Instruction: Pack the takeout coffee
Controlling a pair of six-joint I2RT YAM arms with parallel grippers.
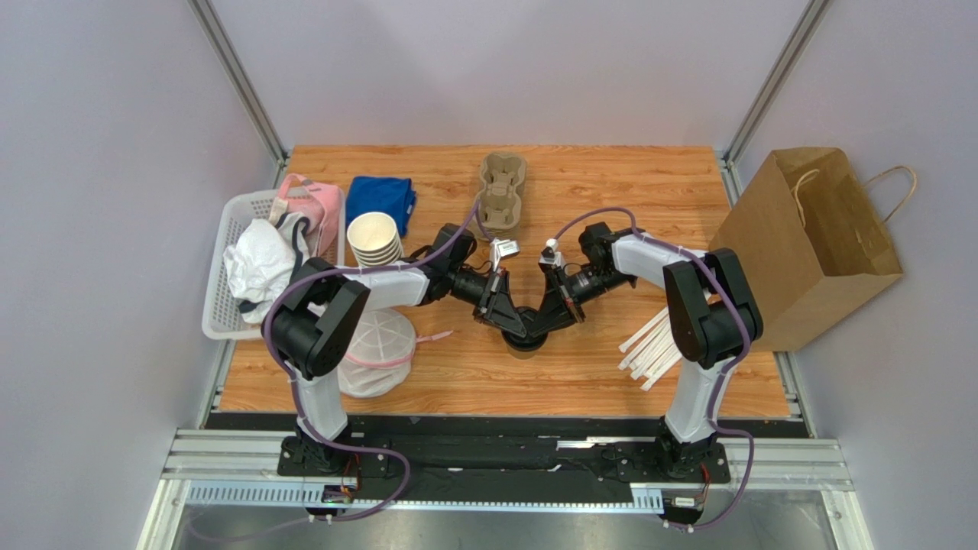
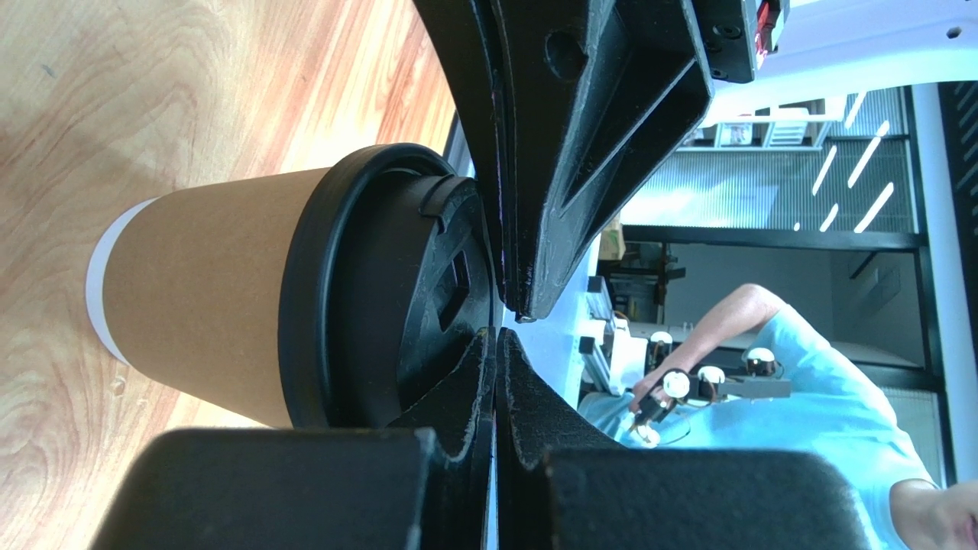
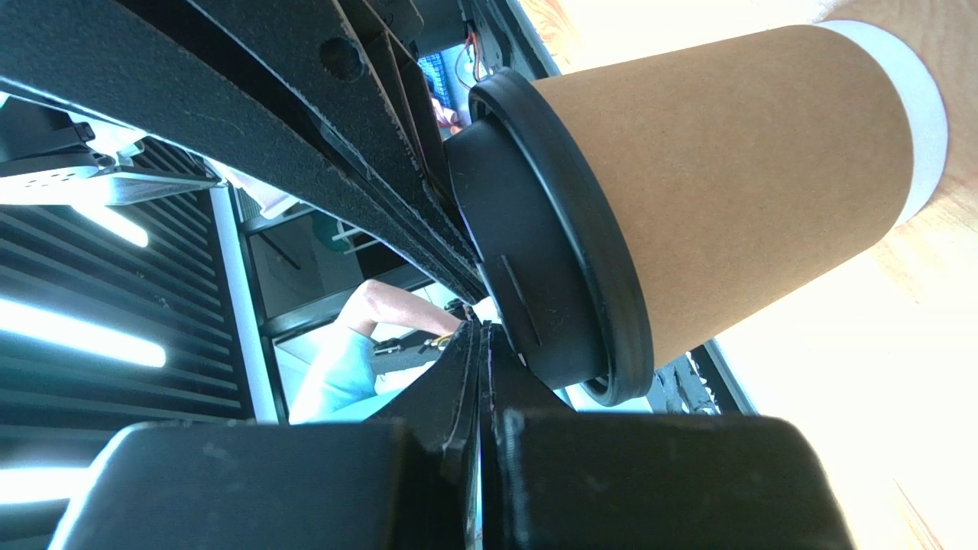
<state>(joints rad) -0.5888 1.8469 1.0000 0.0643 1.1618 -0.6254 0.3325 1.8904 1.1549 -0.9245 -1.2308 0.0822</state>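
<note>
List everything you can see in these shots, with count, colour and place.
takeout coffee: one, tan-brown with a black lid, centre, under both grippers
paper cup stack: one, white-lined, left of centre
cup carrier: one, brown cardboard, far centre
paper bag: one, brown, right edge
sticks: a bundle, white, near right, possibly straws
basket: one, white, left edge, holding white and pink items
cloth: one, blue, far left
mesh bag: one, white, near left
left gripper: one, black, shut, tip at the lid
right gripper: one, black, shut, tip at the lid

A robot lab cell: grey walls (image 1: 115,172) and aluminium posts (image 1: 243,86) enclose a wooden table (image 1: 597,378), 2 arms (image 1: 327,309) bolted to a rail (image 1: 505,453).
</note>
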